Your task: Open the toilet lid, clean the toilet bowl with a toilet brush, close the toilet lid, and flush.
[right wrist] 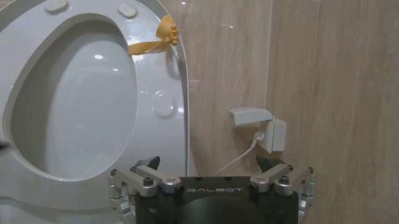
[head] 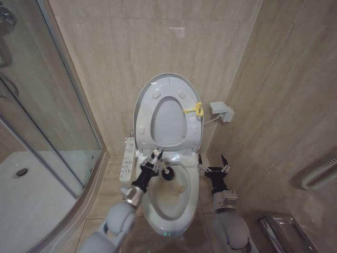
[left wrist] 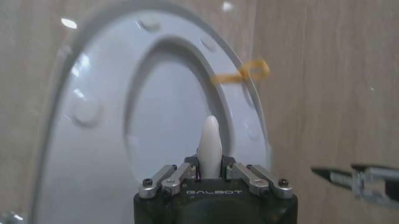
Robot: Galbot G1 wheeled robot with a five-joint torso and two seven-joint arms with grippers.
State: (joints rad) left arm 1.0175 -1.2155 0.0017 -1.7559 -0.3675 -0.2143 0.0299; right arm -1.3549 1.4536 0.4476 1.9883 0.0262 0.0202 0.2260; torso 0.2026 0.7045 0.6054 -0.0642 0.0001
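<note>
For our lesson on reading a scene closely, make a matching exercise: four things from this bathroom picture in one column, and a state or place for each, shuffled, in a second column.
Things:
1. toilet lid
2. toilet brush
3. right claw
4. toilet bowl

States or places:
A. open and holding nothing, beside the bowl
B. stained brown inside
C. raised upright against the wall
D. held by the left claw, bristle head over the bowl

Pairs: 1-C, 2-D, 3-A, 4-B
</note>
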